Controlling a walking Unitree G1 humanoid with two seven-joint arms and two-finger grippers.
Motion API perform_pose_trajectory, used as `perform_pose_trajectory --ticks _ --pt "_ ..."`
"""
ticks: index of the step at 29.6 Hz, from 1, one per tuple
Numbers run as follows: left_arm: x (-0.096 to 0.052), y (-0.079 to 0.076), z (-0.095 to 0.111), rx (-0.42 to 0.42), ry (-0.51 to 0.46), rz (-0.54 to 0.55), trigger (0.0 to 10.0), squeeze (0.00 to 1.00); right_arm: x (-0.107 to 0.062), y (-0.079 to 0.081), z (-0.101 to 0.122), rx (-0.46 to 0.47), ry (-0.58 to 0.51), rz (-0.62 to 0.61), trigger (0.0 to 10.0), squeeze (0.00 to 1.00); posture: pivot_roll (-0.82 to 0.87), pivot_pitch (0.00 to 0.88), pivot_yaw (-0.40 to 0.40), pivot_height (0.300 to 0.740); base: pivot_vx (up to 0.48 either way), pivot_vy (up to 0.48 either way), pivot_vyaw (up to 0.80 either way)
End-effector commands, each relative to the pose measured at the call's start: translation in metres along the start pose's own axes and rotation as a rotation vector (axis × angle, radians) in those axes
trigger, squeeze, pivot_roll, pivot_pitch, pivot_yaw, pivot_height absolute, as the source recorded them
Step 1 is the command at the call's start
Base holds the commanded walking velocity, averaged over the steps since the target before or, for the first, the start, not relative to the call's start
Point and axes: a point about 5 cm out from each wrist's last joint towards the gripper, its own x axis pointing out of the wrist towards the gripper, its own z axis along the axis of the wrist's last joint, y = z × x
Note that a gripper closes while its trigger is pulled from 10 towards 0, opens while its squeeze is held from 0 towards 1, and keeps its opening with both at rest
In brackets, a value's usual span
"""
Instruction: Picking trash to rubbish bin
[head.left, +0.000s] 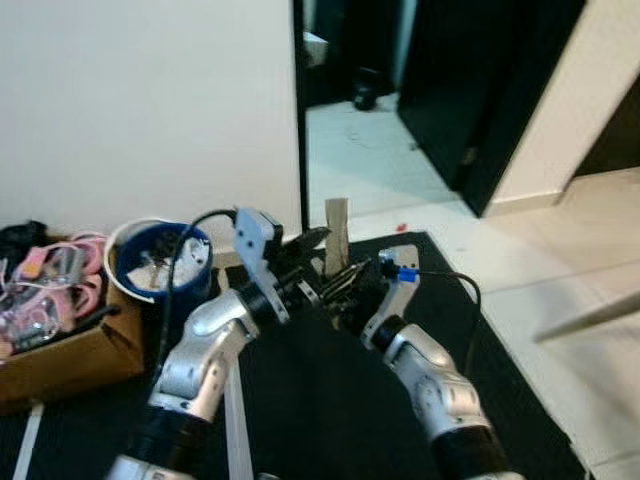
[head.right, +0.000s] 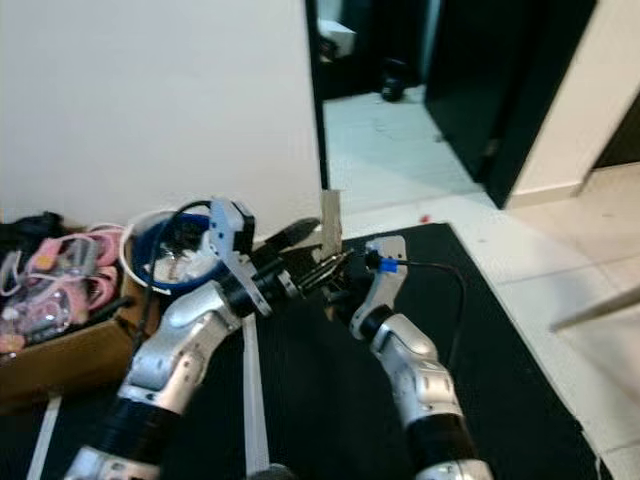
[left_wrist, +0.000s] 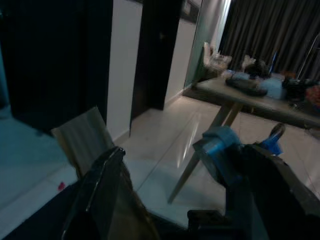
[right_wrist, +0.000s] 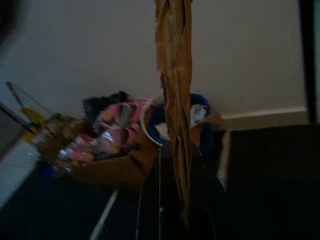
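Both arms are stretched out in front of the robot over a black mat (head.left: 330, 400), tools meeting close together.

The right tool (head.left: 352, 290) has its fingers closed on a strip of brown cardboard (head.left: 337, 232), which stands upright above the tools. In the right wrist view the cardboard (right_wrist: 175, 100) runs straight up from between the fingers, edge-on.

The left tool (head.left: 318, 262) sits just beside the cardboard; in its wrist view the fingers (left_wrist: 107, 185) look spread, one of them against the lower part of the cardboard (left_wrist: 82, 137). Whether it actually grips is unclear, looks more like open and assisting.

To the robot's left, a blue bin with a white liner (head.left: 160, 262) stands by the white wall (head.left: 150, 100), already holding some crumpled paper. It sits beside a cardboard box (head.left: 70, 350) of pink items (head.left: 60, 275).

Further off, white floor tiles (head.left: 380, 160) lead through a dark doorway.

Progress judgement: trash piece is gripped, so the grasp part looks done. Still left: carry it over to the bin on the left and release. The cardboard is not yet over the bin; it is near but apart from it.
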Motion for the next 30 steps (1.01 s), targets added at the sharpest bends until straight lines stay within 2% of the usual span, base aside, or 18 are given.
perform_pose_trajectory --ticks 1,5,10,21,30 --pt "-0.0037 -0.0033 -0.0049 -0.009 0.008 0.01 10.0 0.0 0.0001 0.0014 -0.0014 0.004 0.008 0.002 10.0 0.0 -0.04 0.092 0.001 0.74 0.0 0.0 0.74" --pt "-0.0048 -0.0056 -0.0058 -0.011 0.009 0.01 10.0 0.0 -0.0012 0.0015 -0.0031 0.002 0.015 0.003 10.0 0.0 -0.04 0.094 -0.004 0.74 0.0 0.0 0.74" --pt "-0.0087 -0.0012 -0.008 -0.005 0.019 0.036 10.0 0.0 0.0008 0.0043 -0.0048 -0.004 0.035 0.02 10.0 0.0 -0.04 0.091 -0.017 0.74 0.0 0.0 0.74" --pt "-0.0059 -0.0026 -0.0072 -0.005 0.005 0.046 10.0 0.0 0.0009 0.0048 -0.0059 -0.01 0.047 0.029 10.0 0.0 -0.04 0.094 -0.022 0.74 0.0 0.0 0.74" --pt "-0.0092 -0.0011 -0.0062 -0.004 0.001 0.069 10.0 0.0 -0.0013 0.0054 -0.0073 -0.015 0.061 0.045 10.0 0.0 -0.03 0.1 -0.033 0.74 0.0 0.0 0.72"
